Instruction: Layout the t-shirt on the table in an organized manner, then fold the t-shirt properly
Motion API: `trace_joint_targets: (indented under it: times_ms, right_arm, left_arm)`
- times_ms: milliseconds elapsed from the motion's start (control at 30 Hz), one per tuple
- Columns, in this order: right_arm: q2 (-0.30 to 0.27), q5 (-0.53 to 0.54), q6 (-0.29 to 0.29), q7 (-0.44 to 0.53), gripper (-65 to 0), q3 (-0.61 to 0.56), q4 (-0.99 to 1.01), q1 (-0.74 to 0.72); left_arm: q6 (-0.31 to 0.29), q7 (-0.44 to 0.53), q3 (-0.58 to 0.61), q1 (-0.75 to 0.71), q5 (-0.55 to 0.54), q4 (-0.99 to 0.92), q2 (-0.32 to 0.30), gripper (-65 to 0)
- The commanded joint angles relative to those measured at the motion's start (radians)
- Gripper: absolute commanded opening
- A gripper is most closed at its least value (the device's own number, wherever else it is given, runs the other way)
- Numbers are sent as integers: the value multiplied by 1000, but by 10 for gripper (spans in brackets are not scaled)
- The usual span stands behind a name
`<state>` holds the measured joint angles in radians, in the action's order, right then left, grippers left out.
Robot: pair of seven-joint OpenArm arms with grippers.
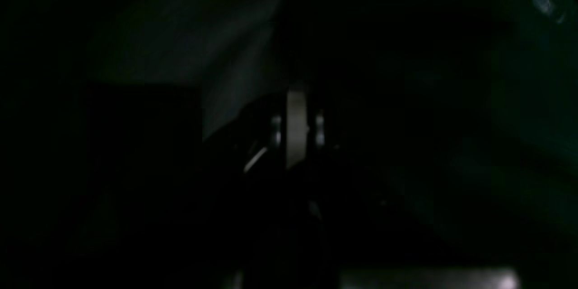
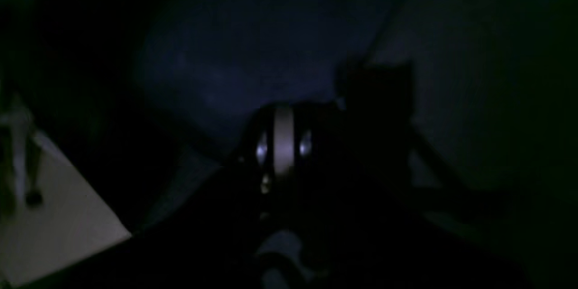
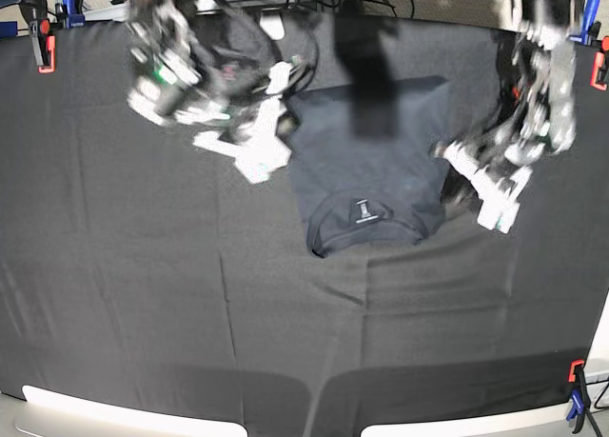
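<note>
Left wrist view: nearly all dark. A pale strip w/ two glints is showing mid-frame, probably part of the left gripper (image 1: 295,131); can't tell if it's open or closed. Nothing of the shirt is readable here.

Right wrist view: also dark. The right gripper (image 2: 283,144) is showing the same pale strip; state can't be told. Faint bluish cloth is lying beyond it, likely the t-shirt (image 2: 253,67).

Base view: the t-shirt (image 3: 373,166) is lying on the tabletop (image 3: 143,304), centre-rear, collar toward the camera, sides seemingly tucked in to a narrow panel. Both arms are blurring, one at each side edge of the shirt, both up off the tabletop and moving fast. Gripper states unreadable here too.
</note>
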<state>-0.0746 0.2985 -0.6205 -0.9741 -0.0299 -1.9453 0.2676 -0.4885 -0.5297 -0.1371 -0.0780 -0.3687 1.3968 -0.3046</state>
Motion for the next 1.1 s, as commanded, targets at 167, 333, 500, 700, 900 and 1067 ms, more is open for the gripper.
trace_joint_targets:
  times_ms: [167,333,500,700,900,1067]
  right_arm:
    - [0,39,0,23,-650,205,-167,110]
    - [0,135,0,-40,-650,380,-255,248]
    - [0,206,-1,-120,-650,484,-276,430]
    - [0,206,-3,-136,-650,481,-259,672]
    - [-1,108,-20,-159,-650,370,-21,732]
    - [-39,29,-29,-159,-650,239,356,616]
  left_arm:
    - [29,22,-225,-259,-52,333,14,-650]
    - [28,-48,-391,-495,-108,531,65,-650]
    - [7,-161,-467,-700,-162,578,110,-650]
    - [-42,-182,-468,-886,-169,531,143,-650]
    - [-62,-256,-432,-863,-175,249,126,-650]
    - [-66,-219,-384,-763,-173,-111,117,-650]
